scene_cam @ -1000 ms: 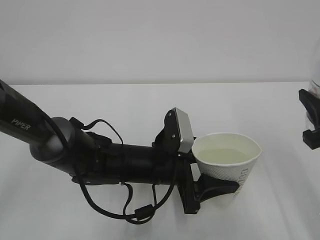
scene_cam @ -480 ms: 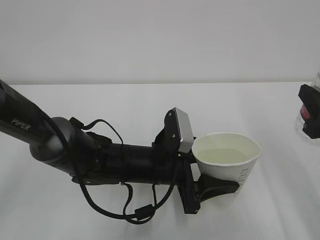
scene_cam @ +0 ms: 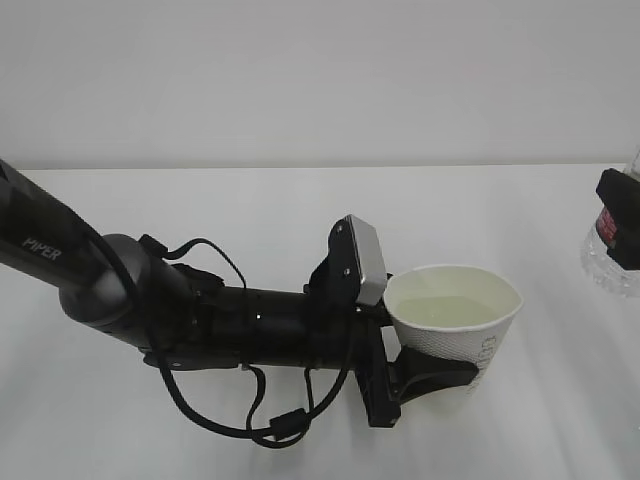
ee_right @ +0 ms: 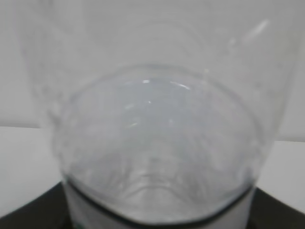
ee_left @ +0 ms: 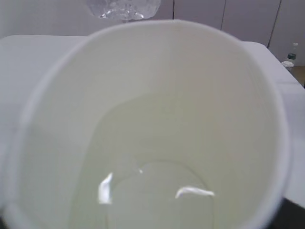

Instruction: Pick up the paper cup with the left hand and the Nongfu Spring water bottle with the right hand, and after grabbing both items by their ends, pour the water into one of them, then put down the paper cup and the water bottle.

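The white paper cup stands upright above the table, held low on its side by my left gripper, which is shut on it. Pale water lies in the cup. In the left wrist view the cup fills the frame, with water at its bottom. At the far right edge my right gripper is shut on the Nongfu Spring water bottle, whose clear ribbed body and a bit of red label show. The bottle fills the right wrist view. Its top is out of view.
The white table runs back to a plain white wall. My left arm and its loose cables lie across the front left. The bottle's clear end shows beyond the cup's rim.
At the right edge the right gripper has turned and the bottle's clear body has swung down below it. The left arm and the cup have stayed still.
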`<action>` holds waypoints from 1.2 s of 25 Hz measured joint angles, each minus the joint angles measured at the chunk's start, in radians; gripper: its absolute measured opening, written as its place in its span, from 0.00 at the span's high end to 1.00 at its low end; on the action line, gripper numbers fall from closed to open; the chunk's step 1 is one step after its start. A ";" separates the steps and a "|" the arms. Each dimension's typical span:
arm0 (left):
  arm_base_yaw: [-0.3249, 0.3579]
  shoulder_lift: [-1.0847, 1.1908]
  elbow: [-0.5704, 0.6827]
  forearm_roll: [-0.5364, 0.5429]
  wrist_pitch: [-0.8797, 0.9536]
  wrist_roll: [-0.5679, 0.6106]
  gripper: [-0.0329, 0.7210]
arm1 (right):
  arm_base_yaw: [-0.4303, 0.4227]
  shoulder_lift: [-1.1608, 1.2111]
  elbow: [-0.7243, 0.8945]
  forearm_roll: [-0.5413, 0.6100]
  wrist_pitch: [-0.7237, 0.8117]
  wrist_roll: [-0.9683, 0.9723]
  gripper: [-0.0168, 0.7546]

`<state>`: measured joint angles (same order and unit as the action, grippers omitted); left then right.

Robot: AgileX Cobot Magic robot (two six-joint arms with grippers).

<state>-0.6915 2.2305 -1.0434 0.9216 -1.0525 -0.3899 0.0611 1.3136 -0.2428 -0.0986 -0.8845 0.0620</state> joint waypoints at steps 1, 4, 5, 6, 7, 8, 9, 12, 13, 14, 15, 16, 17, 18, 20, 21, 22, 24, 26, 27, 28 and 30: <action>0.000 0.000 0.000 0.001 0.000 0.000 0.30 | 0.000 0.000 0.000 0.000 0.000 0.004 0.42; 0.000 0.000 0.000 0.001 0.000 0.000 0.30 | 0.000 0.008 0.000 0.000 0.000 0.005 0.42; 0.000 0.000 0.000 0.001 0.000 0.000 0.30 | 0.000 0.018 0.000 0.000 -0.002 0.005 0.42; 0.000 0.000 0.000 0.001 0.000 0.000 0.30 | 0.000 0.035 0.000 0.000 -0.008 0.006 0.42; 0.000 0.000 0.000 0.001 0.000 0.000 0.30 | 0.000 0.056 0.000 0.000 -0.013 0.008 0.42; 0.000 0.000 0.000 0.001 0.000 0.000 0.30 | 0.000 0.074 0.000 0.000 -0.020 0.008 0.42; 0.000 0.000 0.000 -0.001 0.000 0.000 0.30 | 0.000 0.096 0.000 0.000 -0.035 0.009 0.42; 0.000 0.000 0.000 -0.003 0.000 0.000 0.30 | 0.000 0.161 0.000 0.000 -0.103 0.009 0.42; 0.000 0.000 0.000 -0.003 0.000 0.000 0.30 | 0.000 0.184 -0.002 0.000 -0.131 0.010 0.42; 0.000 0.000 0.000 -0.003 0.000 0.000 0.30 | 0.000 0.206 -0.002 0.000 -0.157 0.010 0.42; 0.000 0.000 0.000 -0.003 0.000 0.000 0.30 | 0.000 0.224 -0.002 0.000 -0.178 0.010 0.42; 0.000 0.000 0.000 -0.003 0.000 0.000 0.30 | 0.000 0.245 -0.004 0.000 -0.196 0.010 0.42; 0.000 0.000 0.000 -0.004 0.000 0.000 0.30 | 0.000 0.264 -0.003 0.000 -0.207 0.011 0.42; 0.000 0.000 0.000 -0.004 0.000 0.000 0.30 | 0.000 0.282 -0.003 0.000 -0.212 0.011 0.42; 0.000 0.000 0.000 -0.004 0.000 0.000 0.30 | 0.000 0.310 -0.003 0.000 -0.216 0.012 0.42; 0.000 0.000 0.000 -0.004 0.000 0.000 0.30 | 0.000 0.321 -0.003 0.000 -0.216 0.012 0.42; 0.000 0.000 0.000 -0.004 0.000 0.000 0.30 | 0.000 0.326 -0.003 0.000 -0.218 0.012 0.42; 0.000 0.000 0.000 -0.004 0.000 0.000 0.30 | 0.000 0.334 -0.003 0.001 -0.218 0.012 0.42; 0.000 0.000 0.000 -0.006 0.000 0.000 0.30 | 0.000 0.334 -0.003 0.002 -0.218 0.012 0.42; 0.000 0.000 0.000 -0.006 0.000 0.000 0.30 | 0.000 0.337 -0.004 0.004 -0.220 0.012 0.42; 0.000 0.000 0.000 -0.006 0.000 0.000 0.30 | 0.000 0.337 -0.004 0.008 -0.222 0.012 0.42; 0.000 0.000 0.000 -0.007 0.000 0.000 0.30 | 0.000 0.337 -0.004 0.014 -0.222 0.012 0.42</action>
<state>-0.6915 2.2305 -1.0434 0.9149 -1.0525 -0.3899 0.0611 1.6502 -0.2466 -0.0849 -1.1065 0.0745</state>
